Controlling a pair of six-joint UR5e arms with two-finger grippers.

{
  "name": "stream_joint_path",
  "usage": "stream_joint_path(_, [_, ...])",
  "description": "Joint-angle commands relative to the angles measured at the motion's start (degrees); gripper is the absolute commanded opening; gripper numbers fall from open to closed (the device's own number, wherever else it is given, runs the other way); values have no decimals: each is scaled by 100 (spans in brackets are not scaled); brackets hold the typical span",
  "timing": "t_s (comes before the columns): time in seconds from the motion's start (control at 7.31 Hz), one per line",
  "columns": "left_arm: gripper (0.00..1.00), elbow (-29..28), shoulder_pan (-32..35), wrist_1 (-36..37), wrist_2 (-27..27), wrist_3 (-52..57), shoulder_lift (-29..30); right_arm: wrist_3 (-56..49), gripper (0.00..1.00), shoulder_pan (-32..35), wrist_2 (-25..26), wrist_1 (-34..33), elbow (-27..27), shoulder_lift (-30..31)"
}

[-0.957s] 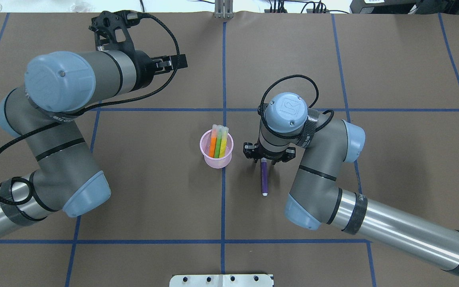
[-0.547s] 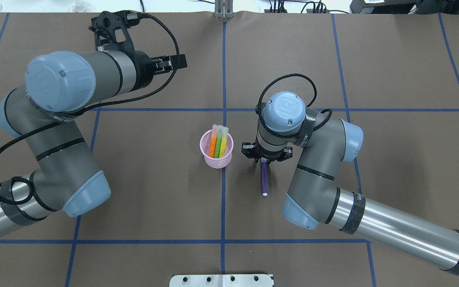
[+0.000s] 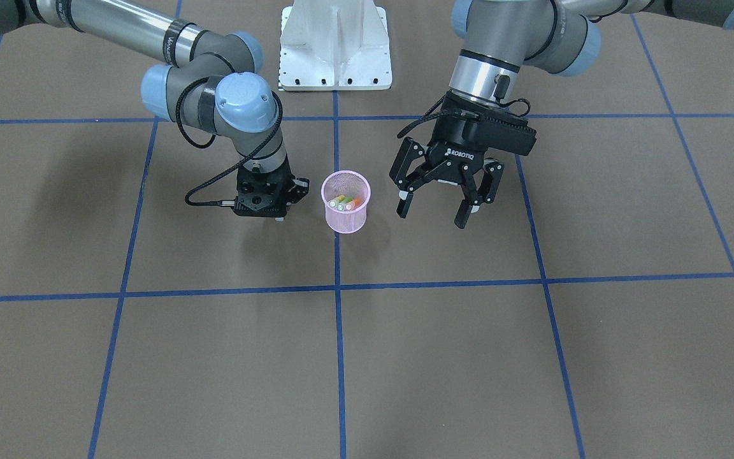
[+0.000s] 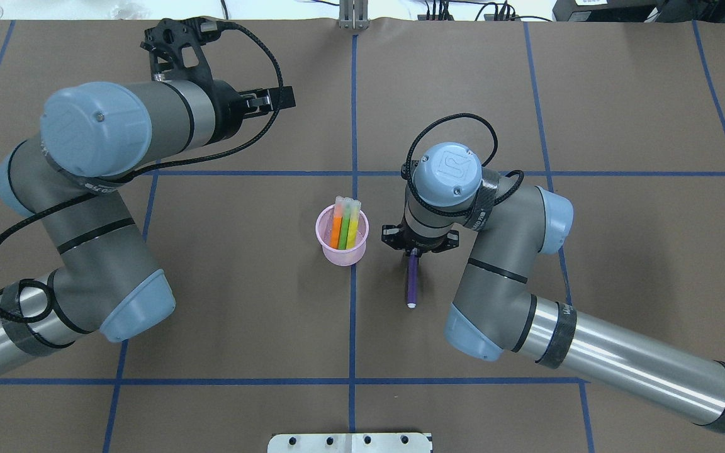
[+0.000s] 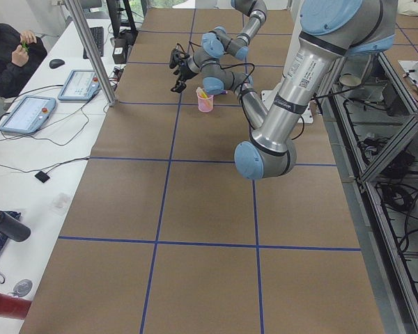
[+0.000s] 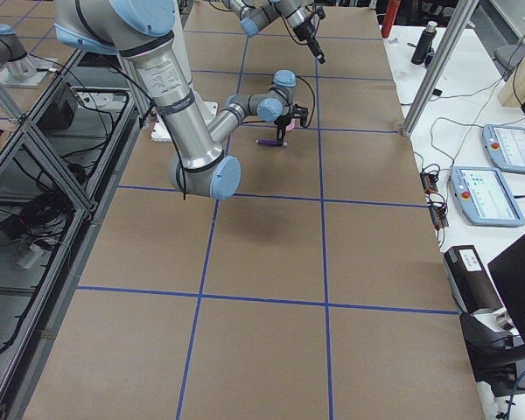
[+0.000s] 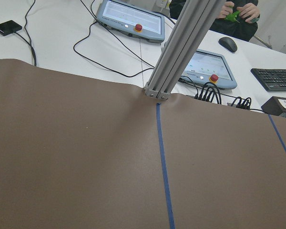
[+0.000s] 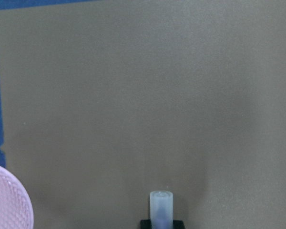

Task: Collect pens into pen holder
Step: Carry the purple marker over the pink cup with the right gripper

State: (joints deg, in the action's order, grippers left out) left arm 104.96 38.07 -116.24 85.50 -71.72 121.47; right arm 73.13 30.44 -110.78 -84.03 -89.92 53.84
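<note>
Edged the slim purple pen [image 4: 411, 282], pinched tight in the right tool [image 4: 414, 253], slightly closer to the pink wire-mesh pen holder [image 4: 337, 255], already housing the orange pen [image 4: 336, 230], green pen [image 4: 344, 230] and yellow pen [image 4: 352, 230]. Kept the left tool [image 3: 432, 215] spread wide, empty. Probably left only the drop-in.

Past your left pincer [image 3: 432, 215], brown table [image 7: 76, 157] with blue tape [image 7: 164, 181], post [image 7: 181, 43], white bench [image 7: 57, 33], two pendants [image 7: 131, 21], keyboard [image 7: 275, 78]

Three pens [image 4: 344, 226] stand in the pen holder [image 4: 342, 255], the fourth pen [image 4: 411, 283] just to its right

Overhead and front cameras face oppositely, sharing the pen holder [image 4: 340, 255].
</note>
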Motion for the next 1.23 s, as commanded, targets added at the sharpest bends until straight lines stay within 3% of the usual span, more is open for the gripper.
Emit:
stream_joint_path(0.0, [100,-11,7,-4,-6,0,0,26,0,338,-276,-43,-453,74])
stream_joint_path(0.41, [100,-28,95,101,2,26,-9,34,0,568,-199,71,-1227,303])
stream_joint_path(0.55, [100,-141,191,102,11,148,-87,61,0,621,80,141,-1577,303])
stream_joint_path(0.82, [100,-195,306,102,20,439,-272,70,0,849,310,682,-1835,285])
stream_joint_path(1.09, [100,-195,394,93,221,430,-351,61,0,545,1824,1674,-1801,267])
